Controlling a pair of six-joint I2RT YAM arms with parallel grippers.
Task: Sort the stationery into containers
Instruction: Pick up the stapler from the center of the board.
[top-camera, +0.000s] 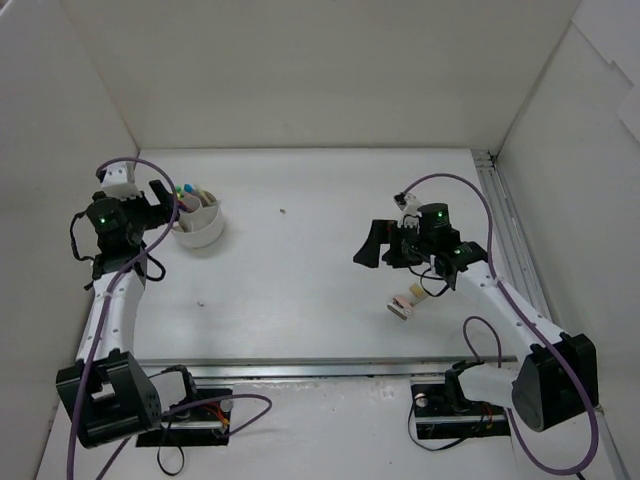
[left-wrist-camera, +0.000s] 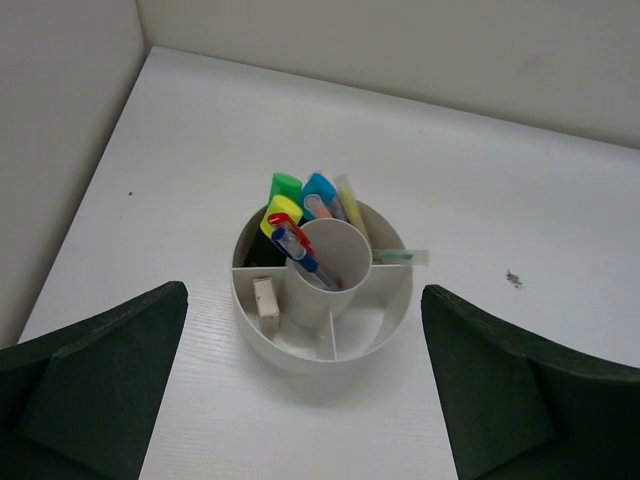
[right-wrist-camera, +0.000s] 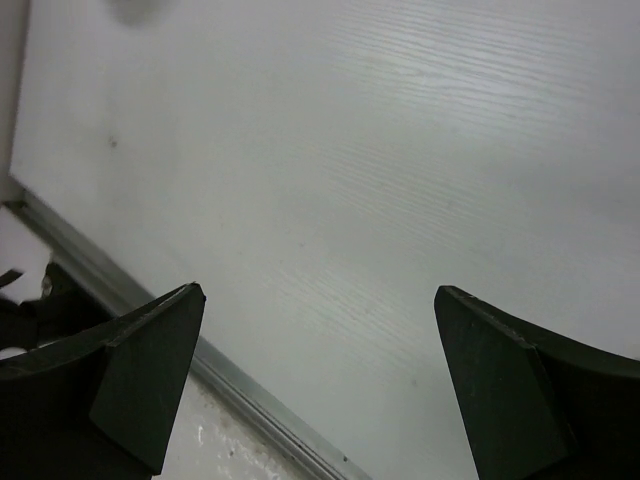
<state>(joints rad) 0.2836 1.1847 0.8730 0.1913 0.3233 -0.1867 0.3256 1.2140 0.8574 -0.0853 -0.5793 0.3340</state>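
tub (left-wrist-camera: 300, 360): smooth white plastic | table (left-wrist-camera: 500, 180): matt, fine wood grain | rail (right-wrist-camera: 250, 395): dull metal

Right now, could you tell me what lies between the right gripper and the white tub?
Top view: only bare table and one tiny speck separate right gripper from tub.

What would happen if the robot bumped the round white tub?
It would probably slide rather than tip: the tub is wide, low and sits flat on a smooth table. It looks like thin plastic, so likely light. A hard shove might rattle the tall highlighters, which stick up above the rim.
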